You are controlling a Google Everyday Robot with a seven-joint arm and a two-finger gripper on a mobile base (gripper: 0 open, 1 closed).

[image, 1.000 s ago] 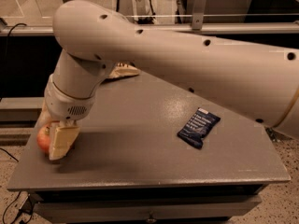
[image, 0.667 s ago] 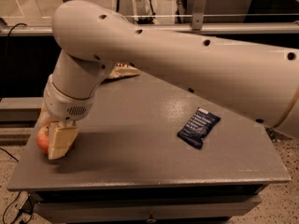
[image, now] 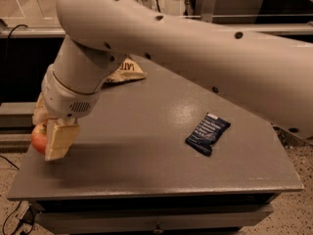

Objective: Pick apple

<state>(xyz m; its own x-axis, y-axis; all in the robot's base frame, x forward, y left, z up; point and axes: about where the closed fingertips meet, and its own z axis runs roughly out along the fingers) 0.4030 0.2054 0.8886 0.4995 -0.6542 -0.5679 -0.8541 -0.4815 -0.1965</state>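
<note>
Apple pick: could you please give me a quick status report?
Gripper at table left edge, shut on apple. Apple between the fingers. Chip bag and blue wrapper well apart, nothing blocking.

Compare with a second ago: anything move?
The gripper, shut on the apple at the table's left edge, has risen slightly and taken the apple with it. The arm above rose too. The blue snack packet and the chip bag are unmoved.

Grey counter (image: 146,151) bears 2 items: blue snack bar (image: 208,133) well right of the pincer (image: 49,146), chip bag (image: 125,71) behind it; pincer clasps the apple (image: 38,137) at the left edge.
</note>
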